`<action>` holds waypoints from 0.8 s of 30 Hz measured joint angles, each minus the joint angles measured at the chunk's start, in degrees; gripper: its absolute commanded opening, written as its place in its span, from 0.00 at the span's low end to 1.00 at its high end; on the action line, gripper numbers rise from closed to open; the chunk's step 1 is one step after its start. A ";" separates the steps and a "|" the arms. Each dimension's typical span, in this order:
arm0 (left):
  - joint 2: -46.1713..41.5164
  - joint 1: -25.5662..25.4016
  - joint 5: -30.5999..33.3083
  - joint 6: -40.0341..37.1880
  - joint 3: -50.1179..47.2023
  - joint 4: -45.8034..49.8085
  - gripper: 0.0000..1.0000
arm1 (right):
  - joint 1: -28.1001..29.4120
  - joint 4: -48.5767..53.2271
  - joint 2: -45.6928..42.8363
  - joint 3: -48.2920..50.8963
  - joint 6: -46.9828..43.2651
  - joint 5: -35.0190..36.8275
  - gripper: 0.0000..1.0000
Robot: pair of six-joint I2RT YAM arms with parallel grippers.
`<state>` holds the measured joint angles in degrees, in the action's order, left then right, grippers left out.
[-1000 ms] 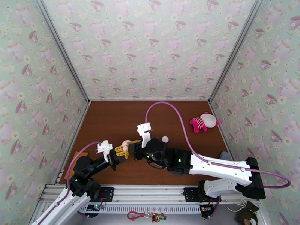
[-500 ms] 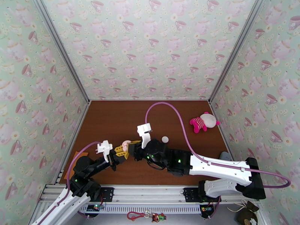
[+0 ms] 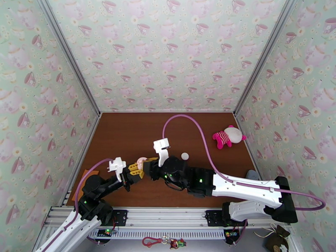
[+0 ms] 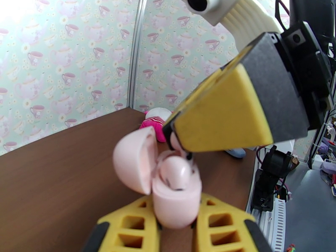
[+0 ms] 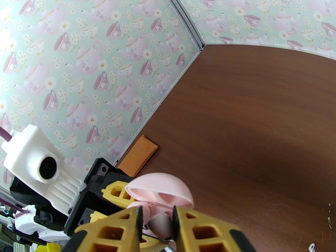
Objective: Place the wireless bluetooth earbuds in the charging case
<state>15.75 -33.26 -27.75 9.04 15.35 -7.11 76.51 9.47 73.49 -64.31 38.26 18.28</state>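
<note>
Your two arms meet above the brown tabletop (image 3: 126, 131), left of its middle and toward the near edge.

There is one pink charging case (image 4: 174, 198), held up off the tabletop with its round lid (image 4: 132, 158) swung open to one side. Two earbuds can be counted. One pale earbud (image 4: 175, 173) sits in the open case. A second small piece (image 5: 159, 223), likely the other earbud, is at the tips of your right fingers.

Elsewhere there is one small round white thing (image 3: 185, 156) on the tabletop just beyond the right arm. One pink and white plush toy (image 3: 228, 137) lies near the right edge. One flat orange pad (image 5: 138, 154) lies against the left edge.

Your left fingers (image 4: 130, 225) are pressed against the lower half of the case, one on each side, pinching it upright.

Your right fingers (image 5: 113, 232) come in from above the case, their tips at its open mouth. They stand a narrow gap apart with the small piece between them. You cannot tell from these views whether they grip it or merely flank it.

Compared with one second earlier, the overhead view shows no visible shift. Both arms, the case, the white thing and the toy sit in the same places.
</note>
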 measured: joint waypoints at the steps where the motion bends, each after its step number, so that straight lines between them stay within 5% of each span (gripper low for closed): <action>1: 0.00 0.02 0.00 0.00 0.00 0.00 0.00 | 0.00 0.00 0.00 0.00 0.02 0.00 0.30; 24: 0.00 0.20 0.00 0.02 0.00 0.24 0.00 | 0.04 2.86 0.00 -0.81 -0.04 1.14 0.41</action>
<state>15.75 -33.06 -27.75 9.06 15.35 -6.87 76.55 12.34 73.49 -65.12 38.22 19.42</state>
